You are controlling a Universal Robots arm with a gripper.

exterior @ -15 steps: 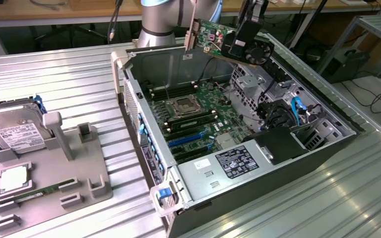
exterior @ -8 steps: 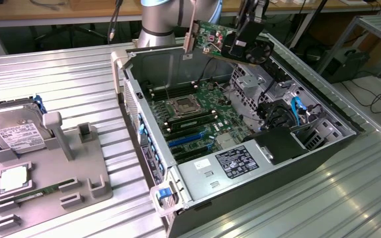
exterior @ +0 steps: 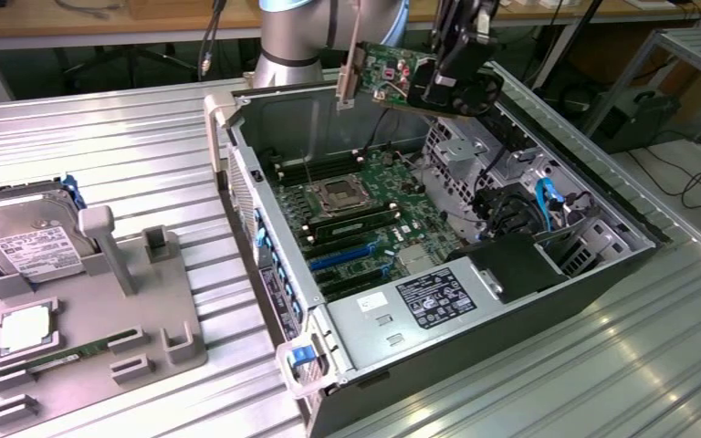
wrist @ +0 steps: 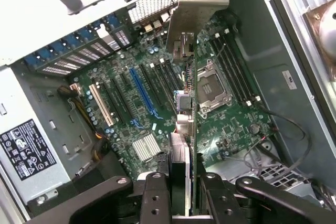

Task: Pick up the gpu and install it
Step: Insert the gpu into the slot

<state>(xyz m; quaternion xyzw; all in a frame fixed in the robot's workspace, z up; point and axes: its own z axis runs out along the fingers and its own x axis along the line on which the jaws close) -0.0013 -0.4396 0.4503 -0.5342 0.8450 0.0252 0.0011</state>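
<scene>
The gripper pinches the gpu high over the far end of the open computer case, so move it over above the blue slot

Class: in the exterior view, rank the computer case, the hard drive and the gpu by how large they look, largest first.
1. Computer case
2. Hard drive
3. gpu, held in the gripper above the case; it sits farther from the camera, so 2 and 3 are unsure.

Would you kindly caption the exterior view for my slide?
Claw holds the gpu above the open computer case, over its motherboard.
</scene>
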